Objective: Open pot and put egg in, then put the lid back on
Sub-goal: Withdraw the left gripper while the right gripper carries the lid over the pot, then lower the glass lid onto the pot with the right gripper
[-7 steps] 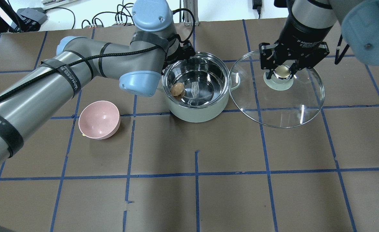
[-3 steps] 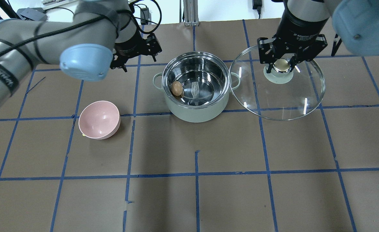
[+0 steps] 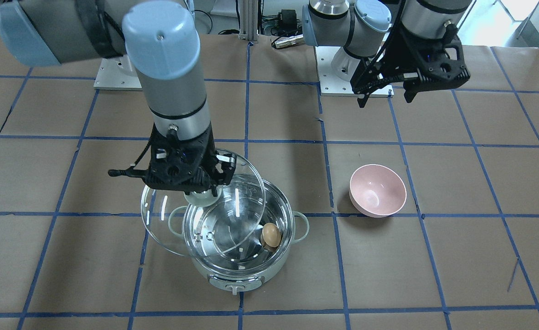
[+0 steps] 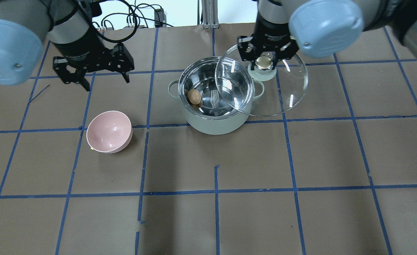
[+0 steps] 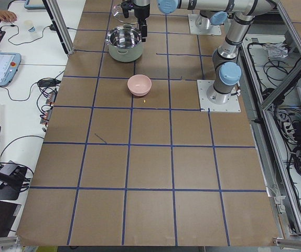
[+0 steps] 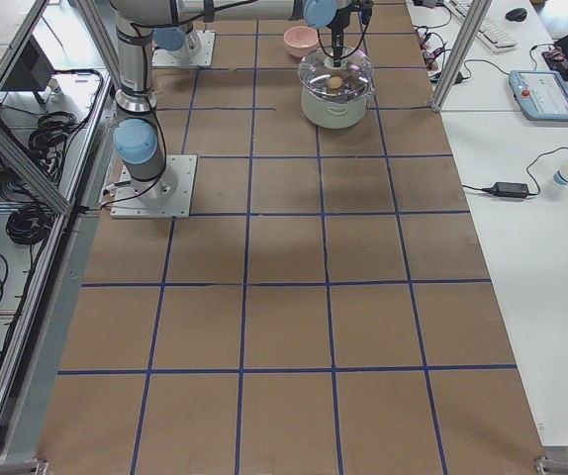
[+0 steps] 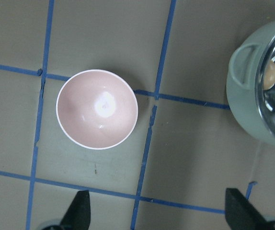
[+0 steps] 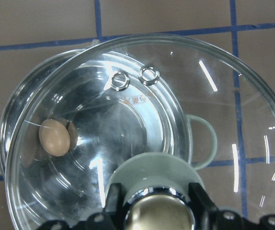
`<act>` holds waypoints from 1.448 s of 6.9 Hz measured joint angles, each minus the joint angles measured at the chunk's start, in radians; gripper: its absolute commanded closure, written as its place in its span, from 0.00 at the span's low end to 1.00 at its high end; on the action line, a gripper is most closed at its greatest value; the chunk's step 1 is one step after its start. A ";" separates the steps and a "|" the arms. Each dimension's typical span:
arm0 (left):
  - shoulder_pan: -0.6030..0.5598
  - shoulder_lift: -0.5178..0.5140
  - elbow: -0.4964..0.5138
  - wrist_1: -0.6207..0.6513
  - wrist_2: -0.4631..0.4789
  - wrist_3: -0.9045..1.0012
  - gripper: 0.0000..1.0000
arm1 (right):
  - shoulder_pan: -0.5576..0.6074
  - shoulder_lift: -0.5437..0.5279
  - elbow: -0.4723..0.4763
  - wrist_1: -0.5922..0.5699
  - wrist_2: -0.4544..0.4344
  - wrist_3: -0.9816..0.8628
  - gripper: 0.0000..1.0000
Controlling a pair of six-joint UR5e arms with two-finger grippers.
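Right gripper (image 4: 265, 63) was clamped on the knob (image 8: 159, 215) of the lid (image 4: 288, 95), and the glass hung in the air, off-centre. It covered the right part of the pot (image 4: 212, 124) and jutted out past its right handle. Whether glass met rim, I could not tell. The egg (image 4: 194, 96) lay inside the pot, down against the left wall. Over on the far left, the left gripper (image 4: 105, 82) hovered above the table (image 4: 300, 212), jaws spread wide, nothing between them. The pink bowl (image 4: 109, 131) sat nearer, well apart from the pot.
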 measured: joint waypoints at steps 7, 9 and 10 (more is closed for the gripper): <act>0.001 0.001 0.024 -0.007 0.002 0.066 0.00 | 0.068 0.119 -0.029 -0.044 0.003 0.053 0.95; 0.003 0.001 0.020 0.007 0.001 0.066 0.00 | 0.072 0.119 -0.026 -0.047 0.003 0.054 0.95; 0.004 0.001 0.019 0.013 0.001 0.066 0.00 | 0.073 0.119 -0.024 -0.050 0.002 0.053 0.95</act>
